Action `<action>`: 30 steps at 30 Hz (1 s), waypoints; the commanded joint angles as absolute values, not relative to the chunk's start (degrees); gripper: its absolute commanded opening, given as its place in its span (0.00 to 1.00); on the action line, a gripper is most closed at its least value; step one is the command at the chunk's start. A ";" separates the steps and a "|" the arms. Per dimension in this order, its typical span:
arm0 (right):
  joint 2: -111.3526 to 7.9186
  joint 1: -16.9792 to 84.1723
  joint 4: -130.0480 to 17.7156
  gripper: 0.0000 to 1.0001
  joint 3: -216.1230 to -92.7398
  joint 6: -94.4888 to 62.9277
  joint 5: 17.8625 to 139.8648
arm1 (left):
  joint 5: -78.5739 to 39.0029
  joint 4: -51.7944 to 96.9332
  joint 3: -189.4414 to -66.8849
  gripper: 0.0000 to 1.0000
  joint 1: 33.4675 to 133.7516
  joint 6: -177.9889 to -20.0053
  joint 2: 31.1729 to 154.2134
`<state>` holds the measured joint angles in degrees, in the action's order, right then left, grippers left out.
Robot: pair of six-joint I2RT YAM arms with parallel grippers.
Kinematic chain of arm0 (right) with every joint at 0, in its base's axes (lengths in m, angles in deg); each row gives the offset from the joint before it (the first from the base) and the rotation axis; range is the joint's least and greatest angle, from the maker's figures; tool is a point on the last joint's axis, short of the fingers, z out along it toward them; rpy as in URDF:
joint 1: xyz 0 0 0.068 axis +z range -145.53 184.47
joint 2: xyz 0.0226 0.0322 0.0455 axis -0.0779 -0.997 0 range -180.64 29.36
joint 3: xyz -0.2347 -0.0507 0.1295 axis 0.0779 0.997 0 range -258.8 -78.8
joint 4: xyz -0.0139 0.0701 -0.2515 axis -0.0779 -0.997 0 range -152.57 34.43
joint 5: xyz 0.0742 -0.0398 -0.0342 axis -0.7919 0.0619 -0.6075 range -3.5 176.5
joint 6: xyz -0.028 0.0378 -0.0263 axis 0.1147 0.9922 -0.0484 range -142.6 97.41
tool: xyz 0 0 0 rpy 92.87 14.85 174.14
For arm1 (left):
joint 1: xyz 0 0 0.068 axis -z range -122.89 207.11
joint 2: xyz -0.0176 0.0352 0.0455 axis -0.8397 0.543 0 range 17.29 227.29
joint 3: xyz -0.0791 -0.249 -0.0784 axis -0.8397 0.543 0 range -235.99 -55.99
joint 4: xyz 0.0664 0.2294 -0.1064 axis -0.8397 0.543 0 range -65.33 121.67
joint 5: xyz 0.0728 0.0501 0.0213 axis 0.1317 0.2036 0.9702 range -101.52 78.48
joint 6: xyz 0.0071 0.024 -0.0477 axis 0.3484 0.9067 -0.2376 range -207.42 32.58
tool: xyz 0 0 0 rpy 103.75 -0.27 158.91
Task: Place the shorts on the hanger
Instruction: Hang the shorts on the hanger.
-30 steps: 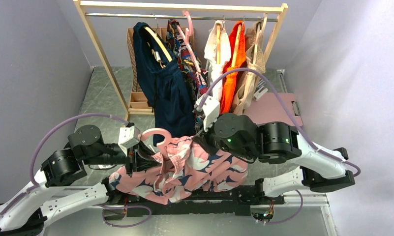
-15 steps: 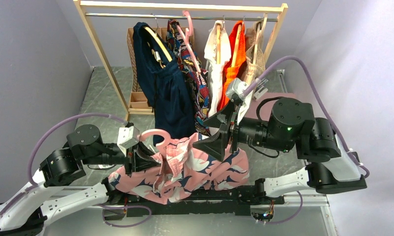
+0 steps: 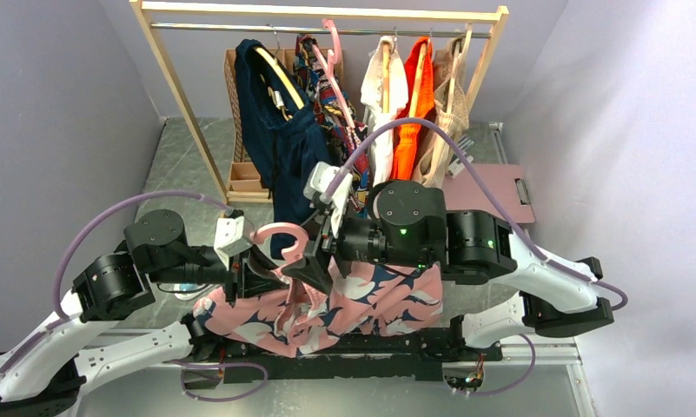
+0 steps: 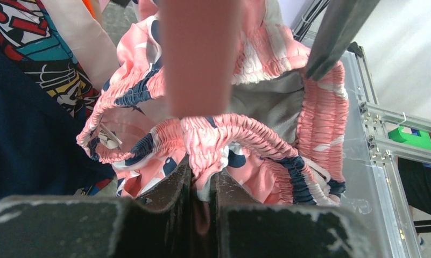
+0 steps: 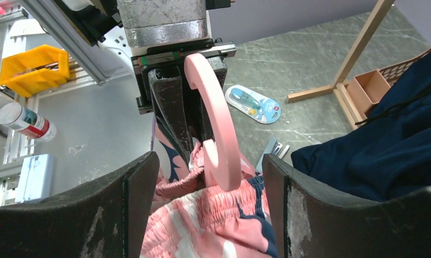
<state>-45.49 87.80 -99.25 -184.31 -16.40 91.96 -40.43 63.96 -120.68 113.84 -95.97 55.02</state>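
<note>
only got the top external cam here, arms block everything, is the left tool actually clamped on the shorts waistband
observer: yes. The left wrist view shows the left tool shut, with the gathered waistband of the shorts pinched between its fingers.
operator: ok and the right tool, holding anything
observer: no. The right wrist view shows the right tool open and gripping nothing. The hook of the hanger stands ahead of it, framed between its fingers.

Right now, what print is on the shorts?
The shorts are pink with navy and white wavy print; clearest from top external.
</note>
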 commanded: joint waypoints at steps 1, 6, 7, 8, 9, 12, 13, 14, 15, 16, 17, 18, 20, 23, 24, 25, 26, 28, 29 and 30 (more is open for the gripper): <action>-46.26 87.38 -96.42 0.70 -185.71 -18.76 91.43 | -42.83 62.55 -123.26 0.07 113.63 -95.14 55.25; -46.20 86.00 -93.19 0.25 -184.82 -18.76 86.77 | -43.81 62.85 -123.20 0.07 113.62 -95.03 55.47; -46.22 85.68 -92.72 0.13 -184.69 -18.54 85.15 | -44.11 62.90 -123.15 0.07 113.62 -94.96 55.39; -46.16 85.19 -92.06 0.03 -184.40 -18.20 83.48 | -44.44 62.90 -123.10 0.08 113.62 -94.91 55.29; -45.90 84.77 -91.25 0.00 -183.77 -17.75 80.92 | -44.77 62.86 -123.12 0.11 113.65 -94.81 55.15; -43.89 83.82 -87.27 0.00 -179.95 -15.86 77.84 | -44.67 62.78 -123.02 0.24 113.62 -95.17 54.14; -43.02 83.68 -85.78 0.00 -178.63 -15.18 78.16 | -44.23 62.86 -123.05 0.29 113.62 -95.35 53.60; -41.93 83.53 -84.35 0.00 -177.24 -14.68 78.73 | -43.55 63.06 -122.94 0.35 113.62 -95.66 53.10; -40.74 83.53 -82.75 0.00 -175.61 -14.17 79.15 | -42.78 63.34 -122.82 0.39 113.65 -95.80 52.54; -39.15 83.57 -80.64 0.00 -173.71 -13.68 79.49 | -42.02 63.80 -122.79 0.43 113.63 -96.05 51.88; -37.22 83.56 -78.35 0.00 -171.87 -13.19 79.69 | -41.20 64.21 -122.83 0.48 113.67 -96.23 51.23; -36.24 83.54 -77.42 0.00 -170.61 -12.85 79.94 | -40.29 64.63 -122.96 0.49 113.67 -96.47 50.58; -34.73 83.57 -77.03 0.00 -169.11 -12.38 80.55 | -38.23 65.60 -123.48 0.49 113.62 -96.84 49.38; -32.65 83.56 -76.56 0.00 -167.10 -11.70 81.01 | -34.74 67.40 -124.53 0.44 113.62 -97.00 47.91; -31.96 83.57 -76.42 0.00 -166.56 -11.43 81.34 | -33.73 68.27 -124.85 0.40 113.62 -97.00 47.66; -31.22 83.57 -76.28 0.00 -165.99 -11.17 81.66 | -33.09 68.98 -125.16 0.35 113.62 -97.00 47.48; -30.49 83.56 -75.92 0.00 -165.49 -10.91 82.10 | -32.41 69.45 -125.31 0.30 113.62 -97.04 47.37; -29.08 83.56 -75.43 0.00 -164.53 -10.65 82.97 | -31.49 69.90 -125.42 0.25 113.67 -97.38 47.12; -28.35 83.53 -75.17 0.00 -164.18 -10.57 83.42 | -31.06 69.87 -125.47 0.29 113.63 -97.65 47.04; -27.61 83.55 -74.97 0.00 -163.93 -10.50 83.88 | -30.73 69.69 -125.56 0.37 113.62 -97.87 46.95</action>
